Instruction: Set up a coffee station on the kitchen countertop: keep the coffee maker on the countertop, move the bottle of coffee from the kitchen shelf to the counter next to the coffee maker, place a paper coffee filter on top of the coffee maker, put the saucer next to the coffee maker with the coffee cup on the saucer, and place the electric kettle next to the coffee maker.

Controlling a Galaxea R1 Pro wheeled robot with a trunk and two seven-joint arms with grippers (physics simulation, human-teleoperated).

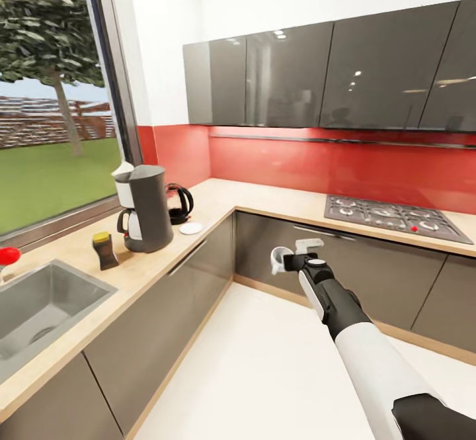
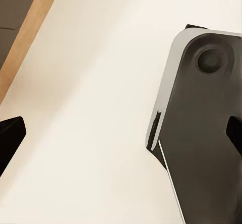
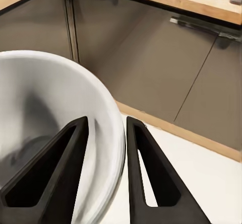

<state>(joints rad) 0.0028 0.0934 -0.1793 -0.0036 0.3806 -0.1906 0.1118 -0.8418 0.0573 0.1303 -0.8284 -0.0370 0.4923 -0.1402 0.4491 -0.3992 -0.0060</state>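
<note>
Midway through setup, the right gripper (image 1: 285, 263) clamps the coffee cup's (image 1: 279, 259) rim, due next on the saucer (image 1: 191, 228) beside the coffee maker (image 1: 147, 208).

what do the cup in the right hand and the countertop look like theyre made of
Coffee cup: looks like glazed white ceramic, smooth with soft sheen, though that's only a guess from a render. Countertop: pale wood or wood-look laminate, matte, with faint grain.

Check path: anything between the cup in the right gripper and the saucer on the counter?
Nothing visible. The right gripper holds the coffee cup over open floor; the saucer lies bare beside the coffee maker, in front of the kettle, near the counter edge.
</note>
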